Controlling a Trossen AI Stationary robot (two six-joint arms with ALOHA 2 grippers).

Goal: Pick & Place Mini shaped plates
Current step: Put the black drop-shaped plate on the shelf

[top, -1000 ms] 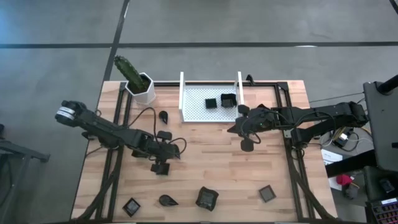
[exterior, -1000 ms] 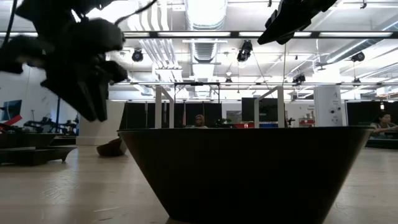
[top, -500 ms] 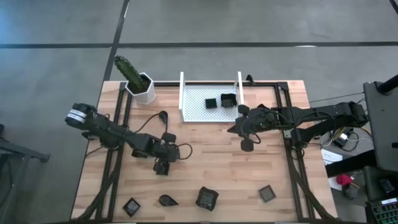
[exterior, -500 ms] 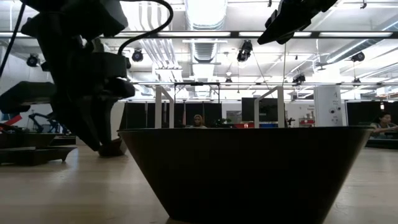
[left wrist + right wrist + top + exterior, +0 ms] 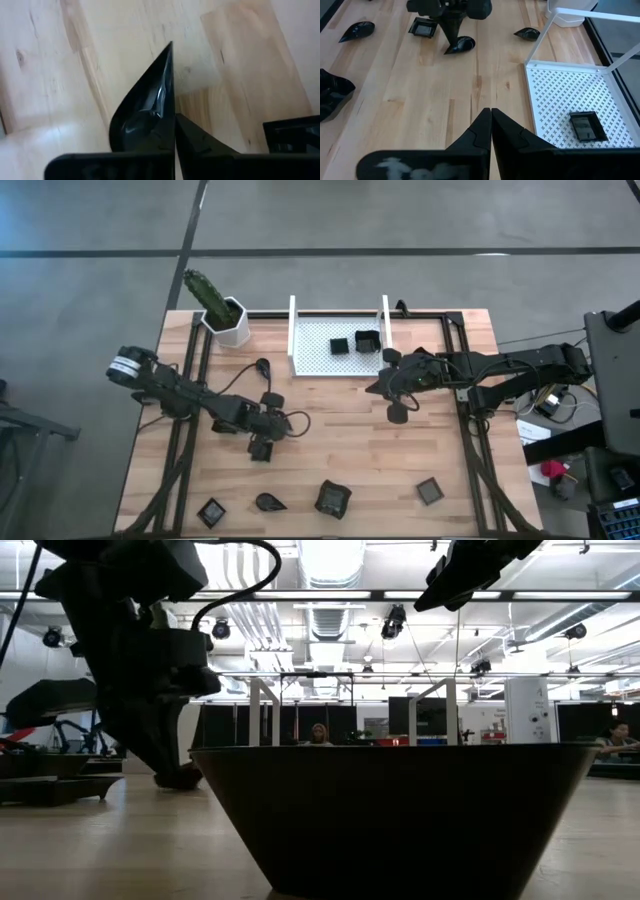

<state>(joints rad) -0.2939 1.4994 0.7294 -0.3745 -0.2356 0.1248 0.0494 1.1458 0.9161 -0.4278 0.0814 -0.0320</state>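
We see the wooden table [image 5: 330, 450] from above, with the white perforated tray [image 5: 315, 355] at its far edge and a potted cactus [image 5: 222, 312] just beside the tray's left side. Two square mini shaped plates [image 5: 354, 342] lie in the tray's right part. The left arm stretches low across the table's left half, its wrist bent down so that the left gripper [image 5: 261, 448] points at the board; its fingers are pressed together on the rim of a teardrop plate [image 5: 145, 112], which rests on the wood beneath it. The right arm reaches in from the right edge, and the right gripper [image 5: 491, 114] hangs above bare wood just in front of the tray, fingers fully together and empty. Four more small plates lie along the near edge, from a square one [image 5: 211, 511] to another square one [image 5: 430, 491], and a leaf-shaped one [image 5: 263, 366] sits near the cactus. A second ago the left gripper stood slightly open above that teardrop plate; now it is down and clamped. The right arm has not moved.
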